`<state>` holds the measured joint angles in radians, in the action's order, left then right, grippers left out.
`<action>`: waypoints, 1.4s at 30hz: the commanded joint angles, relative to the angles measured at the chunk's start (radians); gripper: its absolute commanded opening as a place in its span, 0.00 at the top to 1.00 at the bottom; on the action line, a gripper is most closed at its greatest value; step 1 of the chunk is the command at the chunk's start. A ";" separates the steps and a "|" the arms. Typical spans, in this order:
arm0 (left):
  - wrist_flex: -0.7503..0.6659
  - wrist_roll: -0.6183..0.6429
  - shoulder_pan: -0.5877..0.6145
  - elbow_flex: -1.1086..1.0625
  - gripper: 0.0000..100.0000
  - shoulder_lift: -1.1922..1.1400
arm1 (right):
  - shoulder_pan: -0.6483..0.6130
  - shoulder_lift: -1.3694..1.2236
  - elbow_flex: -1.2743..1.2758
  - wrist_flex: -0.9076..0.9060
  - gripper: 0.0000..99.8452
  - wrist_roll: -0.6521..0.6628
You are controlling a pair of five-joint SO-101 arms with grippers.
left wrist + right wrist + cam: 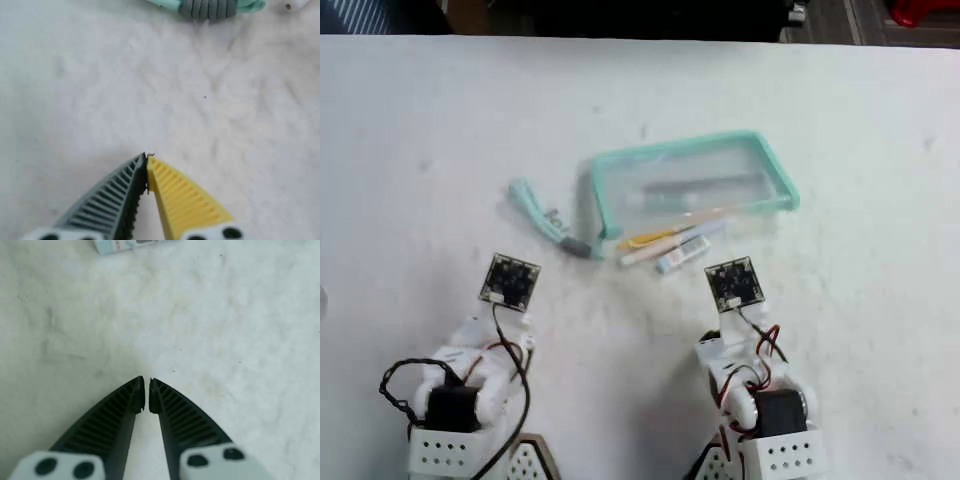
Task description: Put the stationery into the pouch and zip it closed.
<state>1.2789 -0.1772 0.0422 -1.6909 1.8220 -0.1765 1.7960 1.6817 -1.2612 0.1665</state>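
Closest to me, my left gripper (147,161) hangs just over the white table (100,90), its gray finger (112,200) and yellow finger (182,200) pressed together at the tips with nothing between them. My right gripper (145,389) sits the same way over bare tabletop, its two black fingers clenched to a hair's gap and holding nothing. From above, the left arm (470,385) and right arm (760,400) are both drawn back at the near edge. Just past the left gripper lies the pouch's mint strap (540,210), ending in a gray wrapped binding (207,7). Beyond the right gripper is a short light-blue stick (682,255), with a white pen (650,252) beside it and a yellow pen (670,235) angled along the pouch's near edge. I cannot tell whether their far ends are inside. The pouch (690,180) lies flat near the table's middle, clear-walled with a mint border, tilted slightly, with a dark pen (705,185) showing through its side. I cannot tell how far the zip is drawn.
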 commanded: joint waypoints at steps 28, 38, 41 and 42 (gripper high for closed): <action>-0.144 -0.009 0.062 -0.002 0.98 0.007 | 0.094 0.007 0.009 0.242 0.98 0.002; -0.301 -0.009 0.294 -0.002 0.98 0.007 | 0.231 0.005 0.009 0.447 0.98 0.009; -0.299 -0.009 0.294 0.000 0.98 0.007 | 0.232 0.005 0.009 0.414 0.98 0.061; -0.292 -0.009 0.294 0.003 0.98 0.008 | 0.232 0.005 0.009 0.404 0.98 0.118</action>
<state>1.0073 -0.1772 0.3230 -1.6909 1.8220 0.0445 1.7960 1.6817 -0.8424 0.1834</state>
